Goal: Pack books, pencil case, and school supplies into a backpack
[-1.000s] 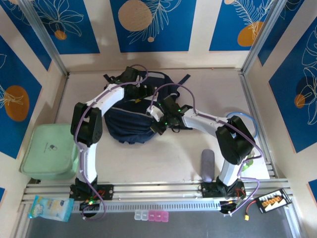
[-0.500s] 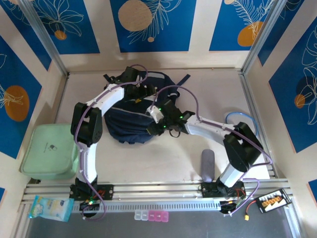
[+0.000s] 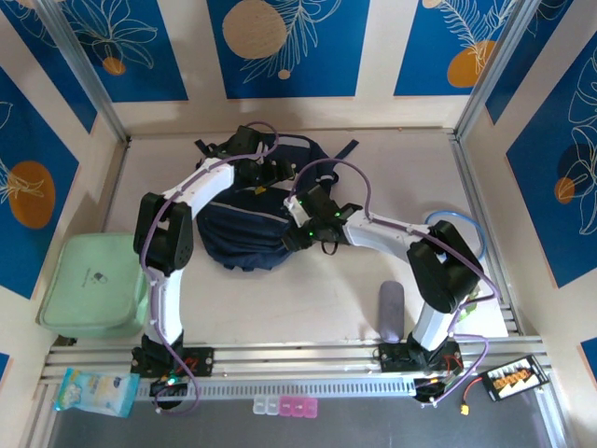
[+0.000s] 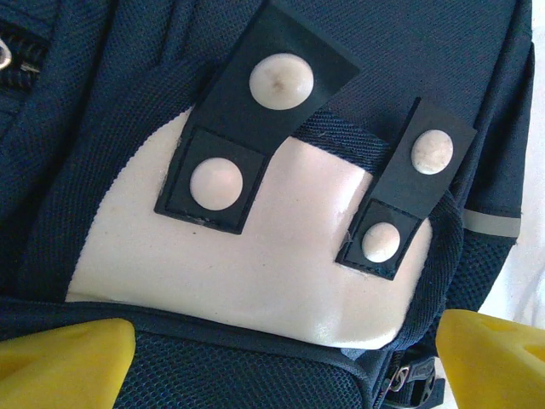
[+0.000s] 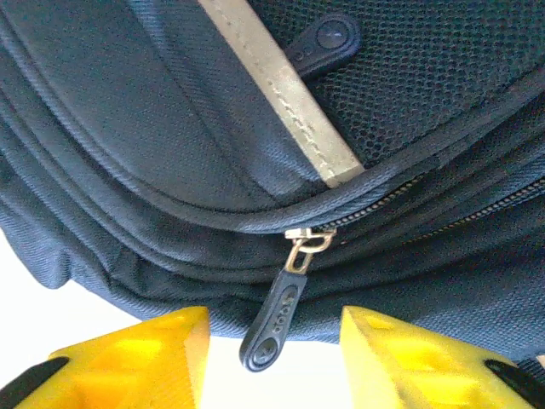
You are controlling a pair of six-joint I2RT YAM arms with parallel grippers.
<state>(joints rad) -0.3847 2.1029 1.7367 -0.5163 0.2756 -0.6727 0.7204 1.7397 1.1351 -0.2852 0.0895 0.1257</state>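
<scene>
The navy backpack lies mid-table. My left gripper hovers open over its far part, with the yellow fingertips wide apart on either side of the light grey patch with its snap tabs. My right gripper is open at the backpack's near right edge. A dark zipper pull hangs loose between its yellow fingers, touching neither. The grey pencil case lies on the table by the right arm's base. The books are out of view.
A pale-green flat box sits at the left edge. Behind the right arm lie a blue hose loop and a white flat sheet. A packet and small parts rest on the front rail.
My right gripper's jaws have come apart beside the backpack's near edge, and that arm swung out and back a little. The left arm has stayed put.
</scene>
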